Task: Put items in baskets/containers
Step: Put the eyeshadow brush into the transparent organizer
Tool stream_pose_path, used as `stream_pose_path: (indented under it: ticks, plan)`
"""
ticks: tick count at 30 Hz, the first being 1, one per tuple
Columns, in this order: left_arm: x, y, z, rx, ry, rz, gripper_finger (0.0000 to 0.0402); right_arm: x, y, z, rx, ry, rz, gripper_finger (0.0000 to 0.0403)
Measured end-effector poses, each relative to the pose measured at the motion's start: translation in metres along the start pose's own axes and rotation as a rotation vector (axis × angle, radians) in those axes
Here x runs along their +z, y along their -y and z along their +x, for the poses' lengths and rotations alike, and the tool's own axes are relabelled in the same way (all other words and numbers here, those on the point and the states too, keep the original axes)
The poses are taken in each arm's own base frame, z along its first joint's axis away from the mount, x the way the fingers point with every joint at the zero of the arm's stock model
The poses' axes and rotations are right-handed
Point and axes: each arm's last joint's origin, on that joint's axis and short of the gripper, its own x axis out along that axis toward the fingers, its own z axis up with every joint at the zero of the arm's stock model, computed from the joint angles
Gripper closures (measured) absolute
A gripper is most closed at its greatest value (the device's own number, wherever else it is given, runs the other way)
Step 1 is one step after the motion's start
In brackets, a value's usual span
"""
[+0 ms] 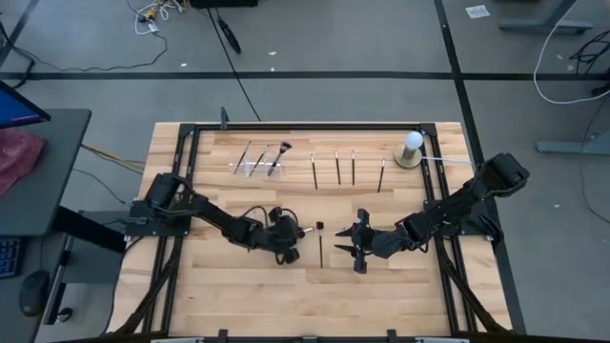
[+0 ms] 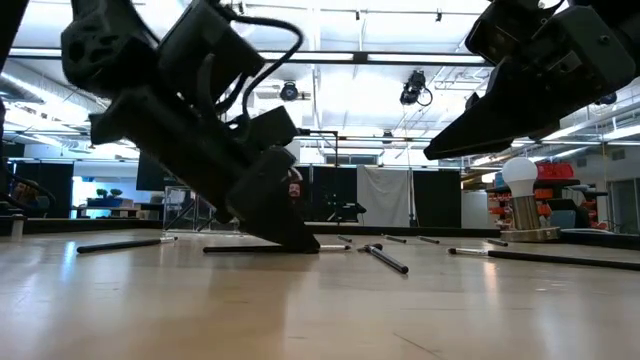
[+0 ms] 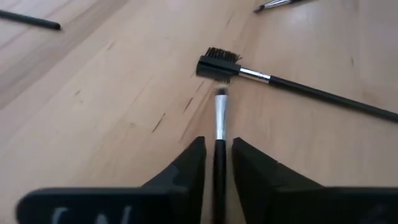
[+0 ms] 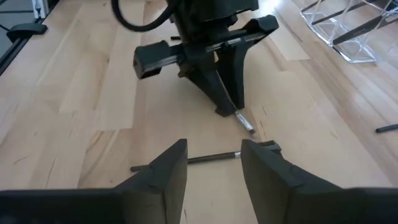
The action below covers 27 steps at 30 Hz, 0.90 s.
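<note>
My left gripper (image 3: 219,155) is down at the table with its fingers open a narrow way. They stand close on either side of the handle of a thin dark brush (image 3: 219,118) with a silver ferrule; I see slivers of wood between fingers and handle. That brush lies flat, its tip toward the head of a comb brush (image 3: 219,62). My right gripper (image 4: 214,165) hangs open above the comb brush's handle (image 4: 199,158), clear of it. The clear container (image 1: 257,164) at the far left holds a few brushes. Several more brushes (image 1: 336,168) lie in a row beside it.
A white bulb-shaped object on a round base (image 1: 412,149) stands at the far right. The two grippers face each other near the table's middle (image 1: 324,243), a short way apart. Bare wood lies toward the near edge (image 1: 315,305).
</note>
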Motion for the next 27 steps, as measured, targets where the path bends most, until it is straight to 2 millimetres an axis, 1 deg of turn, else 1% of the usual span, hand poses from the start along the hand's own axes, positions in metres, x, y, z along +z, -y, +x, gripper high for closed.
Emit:
stream_pose_path:
  ticks: [6, 8, 10, 17, 27]
  plan:
    - [-0.010, -0.024, 0.001, -0.126, 0.028, -0.037, 0.0370, 0.000, 0.000, 0.000, 0.000, 0.001, -0.003, 0.0250]
    - [-0.013, -0.032, 0.000, -0.138, 0.027, -0.051, 0.0386, 0.000, 0.000, 0.000, 0.000, 0.001, -0.004, 0.0250]
    - [-0.015, -0.037, 0.000, -0.137, 0.040, -0.061, 0.0388, 0.000, 0.000, 0.000, 0.000, 0.002, -0.003, 0.0250]
    - [-0.014, -0.036, -0.003, -0.150, 0.091, 0.001, 0.0388, 0.002, -0.001, 0.000, 0.005, 0.016, 0.005, 0.0250]
    - [0.001, -0.036, -0.016, -0.152, 0.138, -0.002, 0.0388, 0.004, -0.001, 0.000, 0.011, 0.035, -0.005, 0.0250]
